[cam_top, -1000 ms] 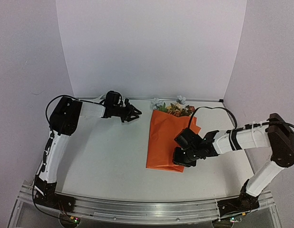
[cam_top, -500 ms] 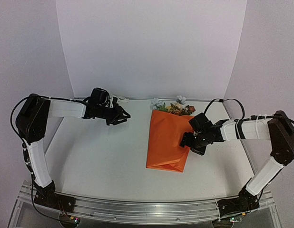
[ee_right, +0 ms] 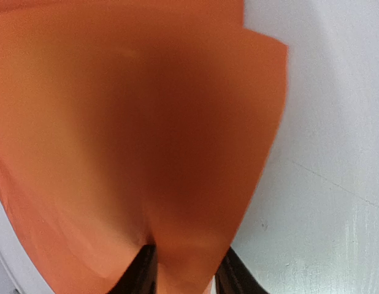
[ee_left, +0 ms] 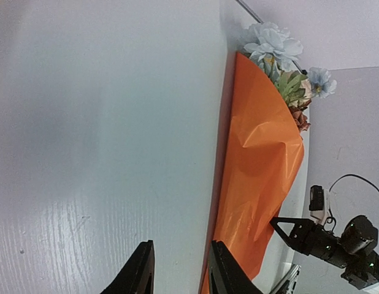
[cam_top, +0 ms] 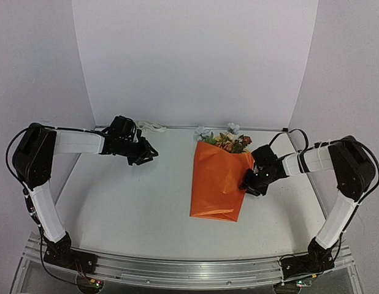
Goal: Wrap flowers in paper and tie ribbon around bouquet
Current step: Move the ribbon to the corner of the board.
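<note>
**Top external view: one wrapped bunch, one ribbon, two grippers**

We count one sheet of paper [cam_top: 214, 184], one bunch of flowers [cam_top: 229, 141], one ribbon [cam_top: 154, 127] and two grippers on the white table [cam_top: 146, 208].

The paper is smooth, bright orange and slightly glossy. It is folded into a long flat cone with soft creases, narrow at the near end and wider at the far end. At least two pale blue heads, a rust-red one and some green leaves show above its far rim. The ribbon shows as a cream-white bundle, loose and crumpled.

The right gripper [cam_top: 248, 184] sits at the cone's right edge, about halfway along it. In the right wrist view its two dark fingers stand close together, with a fold of the orange paper pinched between them. The flowers lie just beyond this gripper and to its left.

The left gripper [cam_top: 145, 153] has its jaws partly apart and holds nothing; bare table shows between its fingertips. The cone lies well apart from it, off to its right. The ribbon lies just behind this gripper, by the back wall and clear of its fingers.
</note>
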`<act>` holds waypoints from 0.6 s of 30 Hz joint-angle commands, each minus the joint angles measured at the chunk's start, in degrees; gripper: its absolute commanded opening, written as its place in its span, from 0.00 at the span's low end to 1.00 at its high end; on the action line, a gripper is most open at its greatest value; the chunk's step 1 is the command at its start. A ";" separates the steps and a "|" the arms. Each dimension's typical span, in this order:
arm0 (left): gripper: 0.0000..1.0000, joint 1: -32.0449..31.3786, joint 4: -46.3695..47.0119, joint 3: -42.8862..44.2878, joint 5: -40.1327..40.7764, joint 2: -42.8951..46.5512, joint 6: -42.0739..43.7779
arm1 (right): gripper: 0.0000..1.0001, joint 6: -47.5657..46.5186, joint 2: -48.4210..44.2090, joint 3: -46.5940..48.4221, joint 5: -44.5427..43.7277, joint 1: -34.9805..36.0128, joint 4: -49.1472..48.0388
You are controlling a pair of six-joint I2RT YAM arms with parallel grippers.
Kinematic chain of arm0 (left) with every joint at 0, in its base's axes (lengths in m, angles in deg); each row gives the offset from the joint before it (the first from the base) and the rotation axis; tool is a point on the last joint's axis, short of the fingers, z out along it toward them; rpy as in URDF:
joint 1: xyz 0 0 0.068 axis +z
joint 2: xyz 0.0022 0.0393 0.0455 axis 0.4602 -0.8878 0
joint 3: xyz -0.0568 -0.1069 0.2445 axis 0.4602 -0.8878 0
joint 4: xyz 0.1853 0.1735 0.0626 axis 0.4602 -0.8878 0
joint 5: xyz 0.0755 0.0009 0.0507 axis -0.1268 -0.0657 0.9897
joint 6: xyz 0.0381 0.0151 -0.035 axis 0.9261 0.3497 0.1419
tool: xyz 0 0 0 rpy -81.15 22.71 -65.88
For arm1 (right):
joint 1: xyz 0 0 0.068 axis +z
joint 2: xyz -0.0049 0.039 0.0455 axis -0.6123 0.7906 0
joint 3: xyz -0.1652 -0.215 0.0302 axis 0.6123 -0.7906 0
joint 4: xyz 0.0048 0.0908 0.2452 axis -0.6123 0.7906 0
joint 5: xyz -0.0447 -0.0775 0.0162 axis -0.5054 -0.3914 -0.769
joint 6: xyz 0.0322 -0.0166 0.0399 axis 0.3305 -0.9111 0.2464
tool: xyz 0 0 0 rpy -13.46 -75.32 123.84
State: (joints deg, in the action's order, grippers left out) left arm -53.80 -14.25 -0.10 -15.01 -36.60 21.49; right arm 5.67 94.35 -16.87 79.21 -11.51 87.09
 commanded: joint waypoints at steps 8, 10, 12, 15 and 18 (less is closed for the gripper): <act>0.33 5.88 -2.00 0.73 5.20 3.56 0.12 | 0.03 -0.19 3.84 7.76 0.81 -5.57 -2.44; 0.33 7.45 -1.69 2.00 5.01 2.25 0.23 | 0.01 -0.18 4.93 9.21 0.65 -6.32 -2.05; 0.34 8.98 -1.57 3.87 4.95 0.42 0.64 | 0.01 0.00 5.51 10.07 -0.48 -6.54 -1.87; 0.34 11.43 -3.53 9.10 6.19 -3.19 2.97 | 0.00 0.54 5.64 10.25 -2.46 -6.67 -1.78; 0.34 13.31 -7.11 14.52 10.69 -7.29 5.78 | 0.01 0.98 5.15 9.71 -3.78 -6.67 -1.71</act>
State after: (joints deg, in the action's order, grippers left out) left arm -42.93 -18.07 6.68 -9.87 -39.71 23.03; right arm 5.85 99.46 -8.32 78.91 -18.18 85.34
